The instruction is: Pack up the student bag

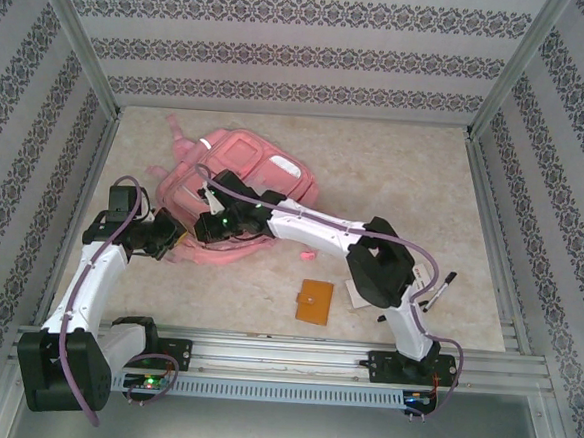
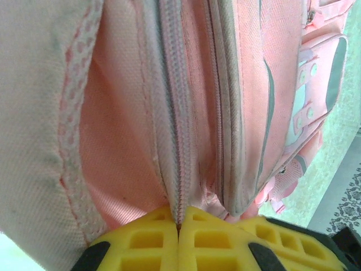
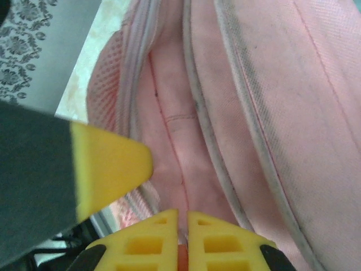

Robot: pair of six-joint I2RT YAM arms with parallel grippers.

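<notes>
Pale marbled tabletop (image 1: 405,177) between patterned walls (image 1: 284,48); the pink bag (image 1: 261,162) lies slumped at its far left. My left gripper (image 2: 178,226) is pressed together on the zip (image 2: 177,141) edge, and my right gripper (image 3: 181,217) pinches a sliver of pink at the bag's opening. I judge it light and floppy. The cloth will sag, so the stitched zip seams offer the firmest hold.

Open table (image 1: 405,177) at the upper right; the bag (image 1: 256,166) crowds centre left.
The right arm (image 1: 316,231) bars the middle; wallet (image 1: 315,302) and pen (image 1: 437,289) lie lower right.
</notes>
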